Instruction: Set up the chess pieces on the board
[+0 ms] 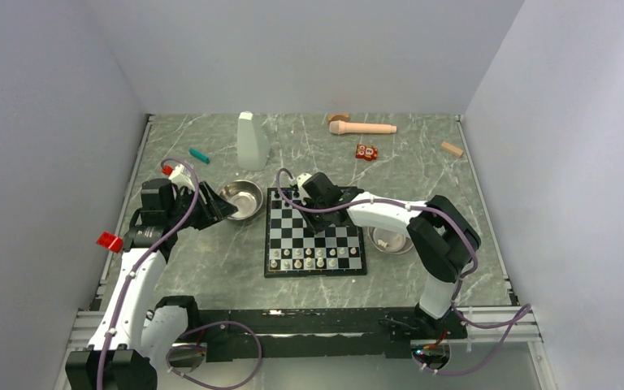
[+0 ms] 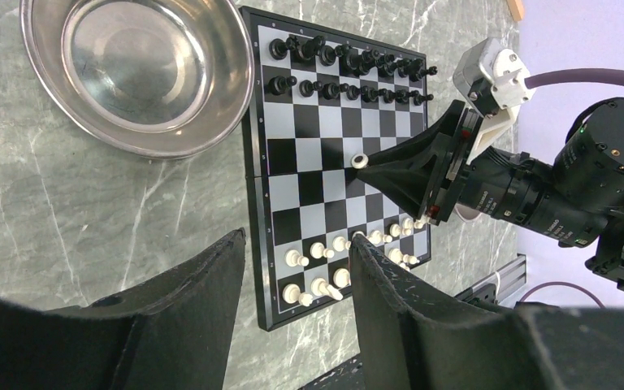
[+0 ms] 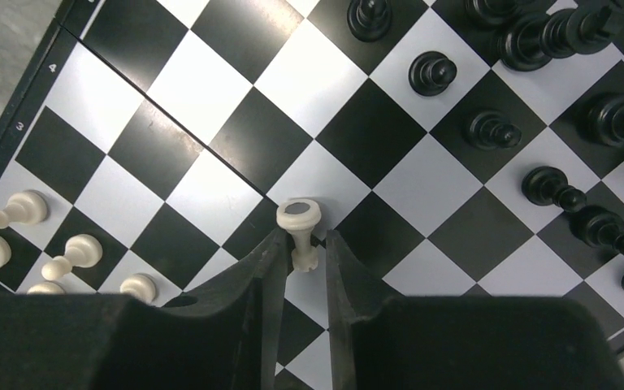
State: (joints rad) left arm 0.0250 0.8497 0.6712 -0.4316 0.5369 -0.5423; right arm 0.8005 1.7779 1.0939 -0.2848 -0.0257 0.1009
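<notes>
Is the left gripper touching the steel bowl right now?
Apart. The left wrist view shows bare table between the open left gripper and the steel bowl.

The left arm rises from the near-left corner of the table and bends forward along its left side. The left gripper is angled toward the right, its fingers well parted with nothing between them. The right arm folds at the elbow near the right edge and stretches leftward. The right gripper points down, its fingers only narrowly apart on either side of a white chess piece; whether they press on it cannot be told.
</notes>
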